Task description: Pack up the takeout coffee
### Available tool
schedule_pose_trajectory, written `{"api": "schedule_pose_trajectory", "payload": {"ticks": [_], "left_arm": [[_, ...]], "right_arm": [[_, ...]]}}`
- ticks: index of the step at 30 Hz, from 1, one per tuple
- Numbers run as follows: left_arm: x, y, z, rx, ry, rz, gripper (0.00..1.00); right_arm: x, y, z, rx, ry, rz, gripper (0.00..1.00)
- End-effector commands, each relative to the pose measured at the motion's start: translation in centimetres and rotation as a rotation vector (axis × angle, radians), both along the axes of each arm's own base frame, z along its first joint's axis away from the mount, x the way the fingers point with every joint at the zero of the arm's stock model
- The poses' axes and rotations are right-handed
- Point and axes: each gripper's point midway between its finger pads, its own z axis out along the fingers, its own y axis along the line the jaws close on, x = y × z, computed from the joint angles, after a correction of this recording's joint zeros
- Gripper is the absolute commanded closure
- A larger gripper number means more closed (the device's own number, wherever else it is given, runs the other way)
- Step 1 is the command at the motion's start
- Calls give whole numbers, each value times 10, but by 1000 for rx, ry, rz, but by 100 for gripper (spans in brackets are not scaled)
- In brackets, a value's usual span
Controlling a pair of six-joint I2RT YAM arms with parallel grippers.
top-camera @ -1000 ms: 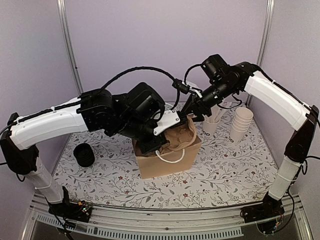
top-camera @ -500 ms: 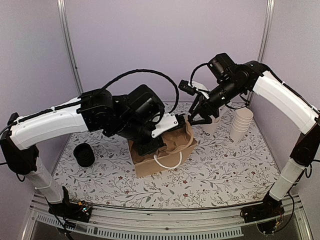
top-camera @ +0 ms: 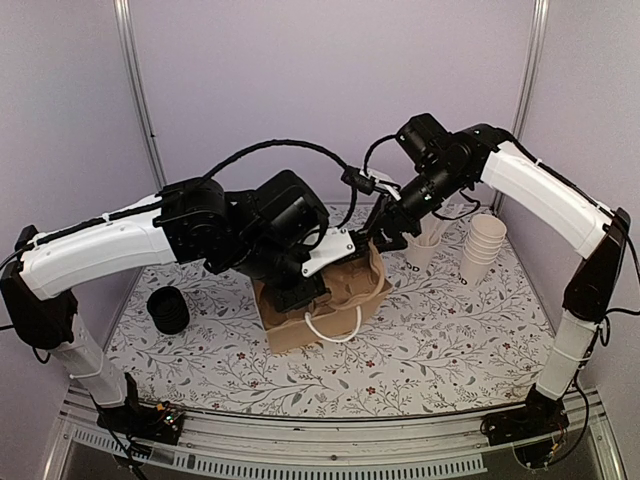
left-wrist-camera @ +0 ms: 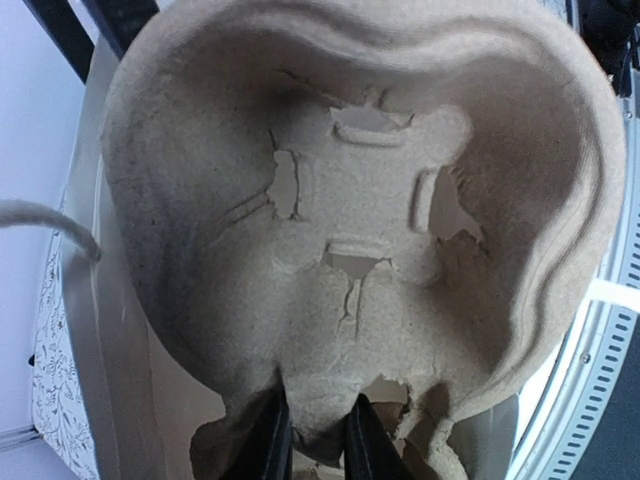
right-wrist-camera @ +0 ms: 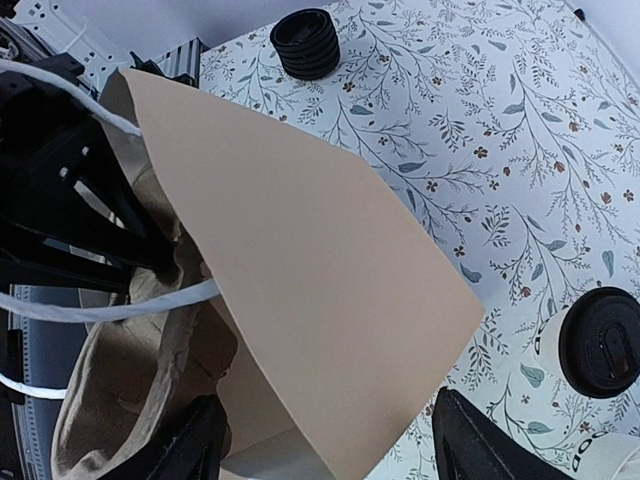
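Note:
A takeout coffee (right-wrist-camera: 600,345), a white cup with a black lid, stands on the floral table at the right of the right wrist view; the top view does not show it. My left gripper (top-camera: 308,283) is shut on a ridge of a pulp cup carrier (left-wrist-camera: 380,230), holding it in the mouth of the brown paper bag (top-camera: 310,330). The carrier's wells look empty. My right gripper (right-wrist-camera: 330,440) is open, its fingers wide apart on either side of the bag's far wall (right-wrist-camera: 320,270); in the top view it (top-camera: 383,235) hovers at the bag's far rim.
A stack of black lids (top-camera: 168,310) stands left of the bag and shows in the right wrist view (right-wrist-camera: 305,42). A stack of lidless white cups (top-camera: 482,245) and a cup of straws (top-camera: 422,248) stand at the back right. White rope handles (top-camera: 335,330) hang off the bag.
The bag and carrier have shifted a little to the left with my left gripper. My right gripper pulled back from the bag's far rim, then came in over it again.

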Motion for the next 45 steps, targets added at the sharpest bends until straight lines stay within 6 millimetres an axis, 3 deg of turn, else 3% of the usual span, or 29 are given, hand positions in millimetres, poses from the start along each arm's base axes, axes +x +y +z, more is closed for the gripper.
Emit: {"api": "schedule_pose_trajectory", "payload": {"ticks": [1,7,14,28,35,41,45], "left_arm": [[3,-6,11,-27,-27,2,82],[9,3,6,6,-45,41,83],[20,23,-11,83,-34,113,84],[43,32,6,19,-38,176,85],[51,37,-13,111,-47,192,87],[53,23,17,-18,-45,175,88],[59,26,42,-127,-44,185,88]], "right_arm": [[2,16,-14,-25,23,-15,25],[13,10,-28,-89,-11,-71,25],[17,-7,-16,-107,-87,-112,25],[15,-25,-16,-126,-99,-114,25],[12,-21,-3,-87,-101,-90,25],[13,-24,-9,-109,-105,-94,25],[13,-26,-10,-113,-115,-93,25]]}}
